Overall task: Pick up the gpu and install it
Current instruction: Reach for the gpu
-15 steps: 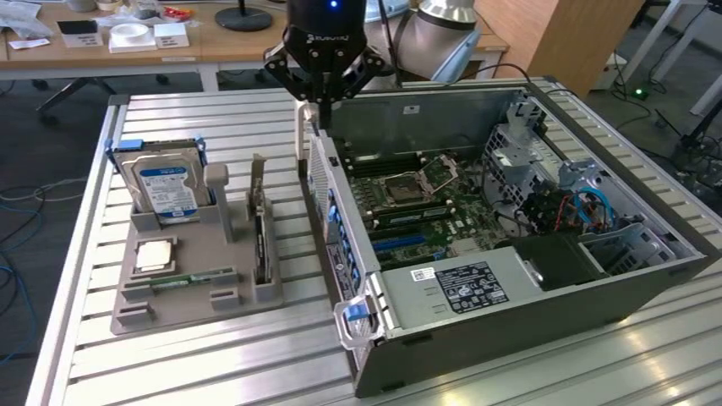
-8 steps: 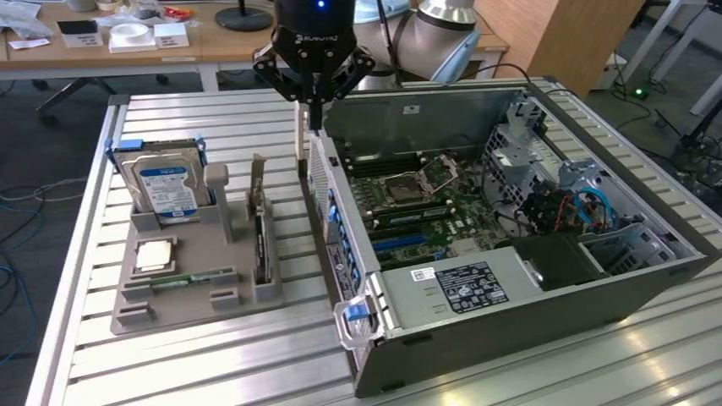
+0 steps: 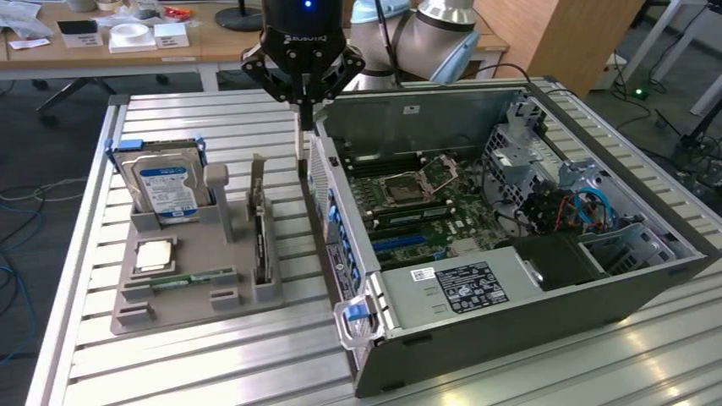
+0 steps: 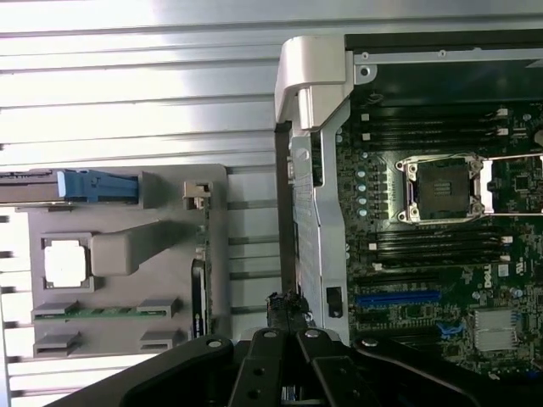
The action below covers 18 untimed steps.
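The gpu point(image 3: 260, 224) stands on edge in a slot of the grey holder point(image 3: 181, 304), on the side nearest the computer; in the wrist view the gpu point(image 4: 198, 288) is a thin dark strip at the holder's point(image 4: 127, 246) edge. My gripper point(image 3: 303, 156) hangs shut and empty over the gap between the holder and the open computer case point(image 3: 508, 313), close to the case's rear panel. It is above and a little beyond the gpu, not touching it. My gripper point(image 4: 284, 303) has its fingers pressed together in the wrist view. A blue card slot point(image 4: 399, 298) shows on the motherboard point(image 3: 418, 203).
The holder also carries a hard drive point(image 3: 167, 186) upright, a processor chip point(image 3: 155, 254) and a narrow memory stick point(image 3: 192, 277). The case lies on its side on the slatted metal table point(image 3: 226, 364). Behind are a desk point(image 3: 113, 51) and cables on the floor.
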Available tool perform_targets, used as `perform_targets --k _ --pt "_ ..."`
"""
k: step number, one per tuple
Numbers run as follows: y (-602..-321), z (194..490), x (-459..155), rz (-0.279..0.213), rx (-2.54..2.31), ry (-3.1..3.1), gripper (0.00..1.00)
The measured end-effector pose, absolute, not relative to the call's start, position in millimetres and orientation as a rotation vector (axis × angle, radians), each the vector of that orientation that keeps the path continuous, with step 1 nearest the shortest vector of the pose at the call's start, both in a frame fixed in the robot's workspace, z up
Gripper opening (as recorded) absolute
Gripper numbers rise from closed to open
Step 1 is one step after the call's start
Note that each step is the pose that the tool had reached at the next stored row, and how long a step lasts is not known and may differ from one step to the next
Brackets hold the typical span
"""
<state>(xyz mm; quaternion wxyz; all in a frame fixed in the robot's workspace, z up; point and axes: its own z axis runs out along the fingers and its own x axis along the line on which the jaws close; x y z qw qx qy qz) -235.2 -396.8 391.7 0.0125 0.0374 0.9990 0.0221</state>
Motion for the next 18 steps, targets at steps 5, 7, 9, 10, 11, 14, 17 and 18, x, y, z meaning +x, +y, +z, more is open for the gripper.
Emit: perform_targets --k 5,7,9,10,11,14,17,18 --pt "-396.7 391.6 -240.9 0.069 0.117 3.114 0.11" --pt "-396.6 391.6 -242.9 0.069 0.116 3.114 0.11" --pt "-396.6 391.6 -245.1 0.069 0.117 3.114 0.11" --pt "-396.6 391.6 -246.1 0.069 0.117 3.114 0.11" --pt "-396.5 391.6 -247.1 0.069 0.117 3.114 0.11" --pt "-396.5 391.5 -249.1 0.069 0.117 3.114 0.11" --pt "-396.5 391.5 -249.2 0.069 0.116 3.114 0.11" --pt "-396.5 391.5 -249.3 0.069 0.117 3.114 0.11"
